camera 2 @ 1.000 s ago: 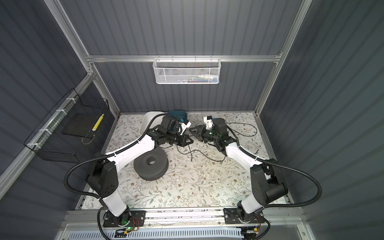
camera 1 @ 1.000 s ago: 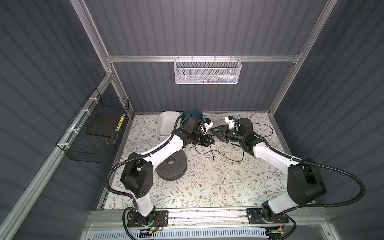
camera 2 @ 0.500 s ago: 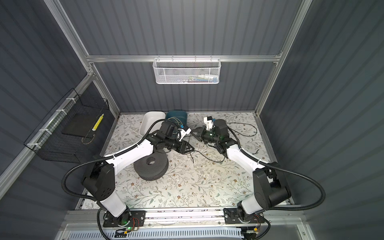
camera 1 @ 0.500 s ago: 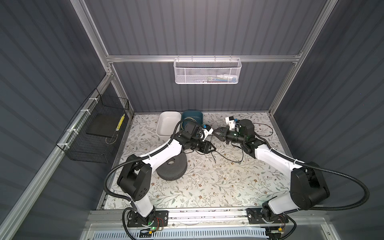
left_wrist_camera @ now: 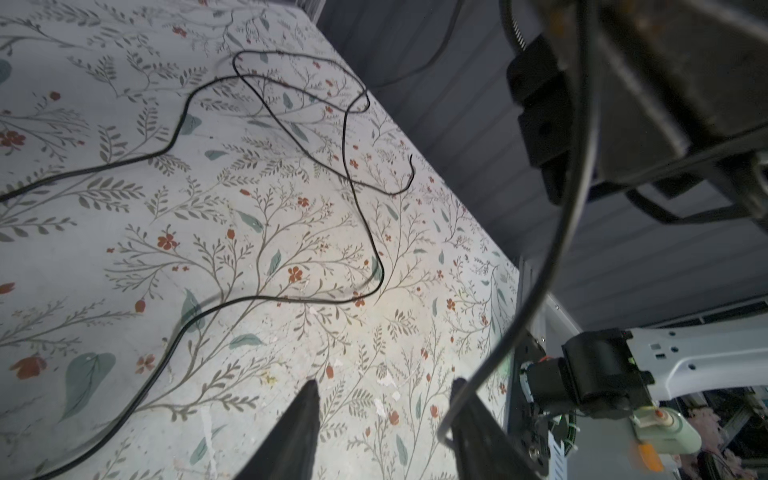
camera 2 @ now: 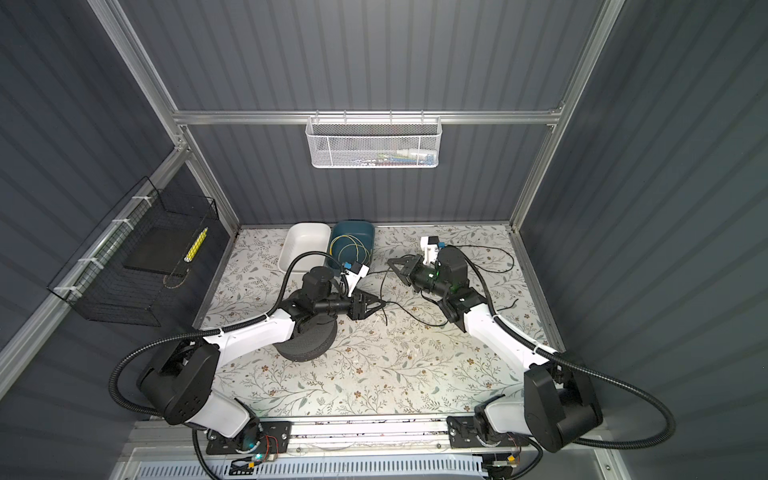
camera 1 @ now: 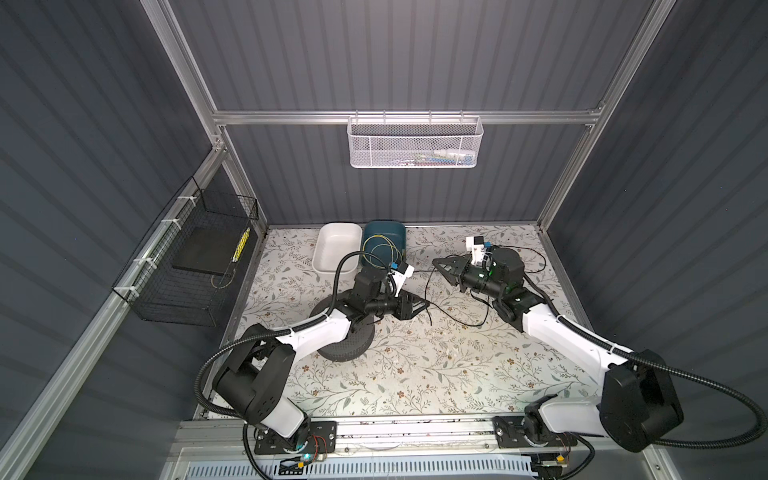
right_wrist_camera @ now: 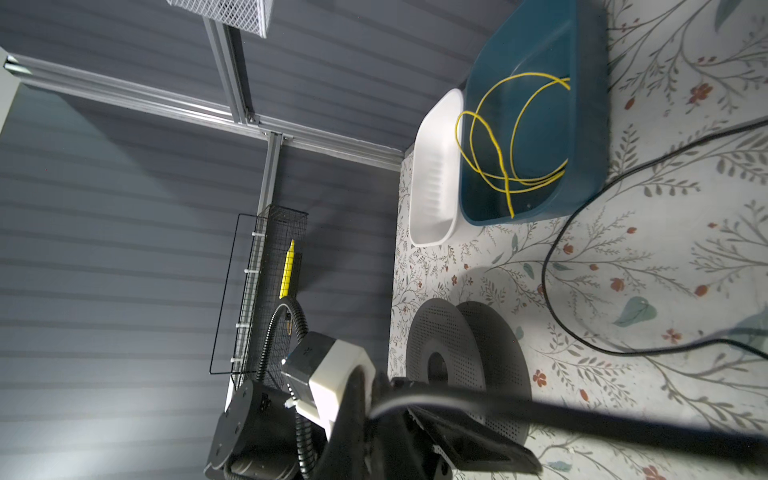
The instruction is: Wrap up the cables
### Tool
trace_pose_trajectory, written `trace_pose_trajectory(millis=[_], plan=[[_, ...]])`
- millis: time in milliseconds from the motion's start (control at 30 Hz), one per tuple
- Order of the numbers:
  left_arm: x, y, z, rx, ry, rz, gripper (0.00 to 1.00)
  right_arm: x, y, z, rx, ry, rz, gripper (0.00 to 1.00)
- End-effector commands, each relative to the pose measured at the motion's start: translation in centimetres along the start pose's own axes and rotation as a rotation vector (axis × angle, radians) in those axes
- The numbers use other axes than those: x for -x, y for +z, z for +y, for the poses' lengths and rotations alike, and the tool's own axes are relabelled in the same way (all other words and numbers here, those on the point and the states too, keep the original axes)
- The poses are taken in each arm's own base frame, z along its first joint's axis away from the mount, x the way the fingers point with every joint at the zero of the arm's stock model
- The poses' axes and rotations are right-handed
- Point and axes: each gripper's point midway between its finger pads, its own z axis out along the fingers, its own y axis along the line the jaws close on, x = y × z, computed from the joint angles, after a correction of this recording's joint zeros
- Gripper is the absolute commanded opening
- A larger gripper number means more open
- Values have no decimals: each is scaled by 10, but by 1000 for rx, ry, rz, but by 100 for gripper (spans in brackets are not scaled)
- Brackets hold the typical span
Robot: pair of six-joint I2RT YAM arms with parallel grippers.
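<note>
A thin black cable lies in loose loops on the floral mat. Its near part rises to my right gripper, which is shut on it; in the right wrist view the cable comes out from between the closed jaws. My left gripper stands open well above the mat, and that raised strand rests against one of its fingers without being pinched. In both top views the left gripper is in front of the right one. A yellow cable lies coiled in the blue bin.
A white bin stands beside the blue one at the back. A dark perforated disc lies under my left forearm. A black wire basket hangs on the left wall, a white mesh basket on the back wall.
My left gripper has opened and drawn back from the blue bin toward the front. My right gripper has shut on the black cable.
</note>
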Motion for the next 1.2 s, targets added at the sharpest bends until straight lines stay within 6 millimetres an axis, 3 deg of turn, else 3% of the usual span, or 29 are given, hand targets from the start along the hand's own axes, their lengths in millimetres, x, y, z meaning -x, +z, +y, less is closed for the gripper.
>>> trace_pose_trajectory(millis=[0, 533, 633, 833, 967, 1033, 1100, 1167], plan=[[31, -3, -19, -116, 5, -192, 50, 13, -7, 11, 40, 12, -84, 0], [5, 5, -24, -138, -48, -184, 39, 27, -10, 6, 64, 87, -183, 0], [4, 6, -23, -140, -56, -180, 29, 28, -11, 1, 51, 98, -206, 0], [1, 5, -21, -110, -57, -151, 0, 29, -13, -6, 34, 105, -219, 0], [0, 2, -24, -82, -37, -106, 0, 26, -14, -11, 9, 91, -209, 1], [-1, 1, -24, -54, -25, -58, 0, 24, -14, -10, -2, 57, -193, 17], [-2, 1, -25, -34, -11, 2, 0, 18, -16, -8, -20, 4, -150, 47], [-1, 1, -29, -33, 4, 46, 0, 11, -17, -3, -44, -76, -97, 54]])
